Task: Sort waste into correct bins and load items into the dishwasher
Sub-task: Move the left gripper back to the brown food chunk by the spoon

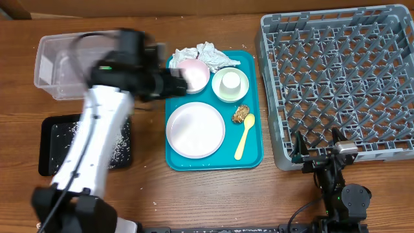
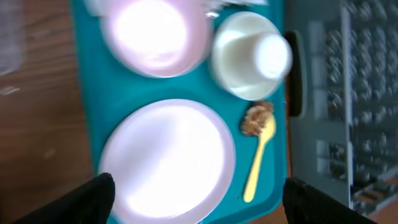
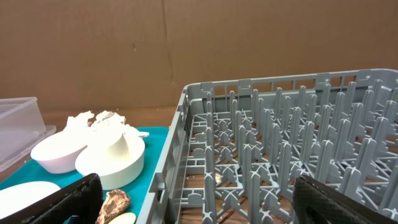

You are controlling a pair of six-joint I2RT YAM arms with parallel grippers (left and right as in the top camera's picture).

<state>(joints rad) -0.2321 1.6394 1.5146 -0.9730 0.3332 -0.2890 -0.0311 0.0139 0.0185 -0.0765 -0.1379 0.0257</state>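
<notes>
The teal tray [image 1: 255, 97] carries a pale plate [image 1: 195, 129], a pink bowl [image 1: 194, 72], a second bowl with a white cup [image 1: 230, 83] upside down in it, crumpled napkins [image 1: 208, 54], a brown crumbly lump [image 1: 242, 114] and a yellow spoon [image 1: 244, 138]. My left gripper [image 1: 178, 79], blurred, hangs over the tray's left side by the pink bowl. In the left wrist view it [image 2: 199, 202] stands open and empty above the plate [image 2: 168, 158]. The right gripper [image 3: 205, 205] is open at the front left corner of the grey dish rack [image 3: 280, 143], holding nothing.
A clear tub [image 1: 55, 65] stands at the back left. In front of it lies a black tray [image 1: 52, 152] strewn with rice grains. The dish rack [image 1: 343, 84] fills the right side. My left arm [image 1: 90, 142] stretches across the black tray.
</notes>
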